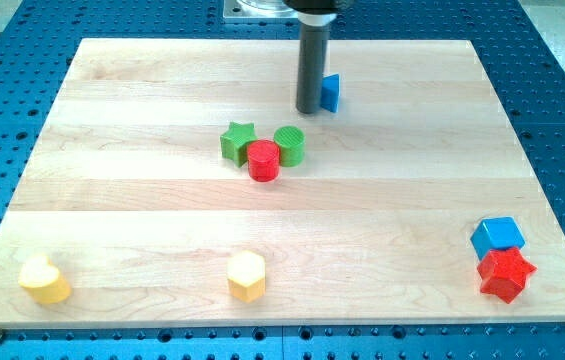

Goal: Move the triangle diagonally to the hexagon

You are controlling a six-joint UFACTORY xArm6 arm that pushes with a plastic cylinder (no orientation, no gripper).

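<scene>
With no gripper fitted, the tip [308, 110] touches the blue triangle's [331, 92] left side at the push's start, needing a diagonal drive toward the yellow hexagon [246, 276].

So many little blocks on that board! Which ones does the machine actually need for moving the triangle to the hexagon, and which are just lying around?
Needed for the job:
- blue triangle, at the view's top
- yellow hexagon, near the view's bottom
- my tip, just left of the triangle

Just lying about:
- green star
- red cylinder
- green cylinder
- yellow heart
- blue cube
- red star
</scene>
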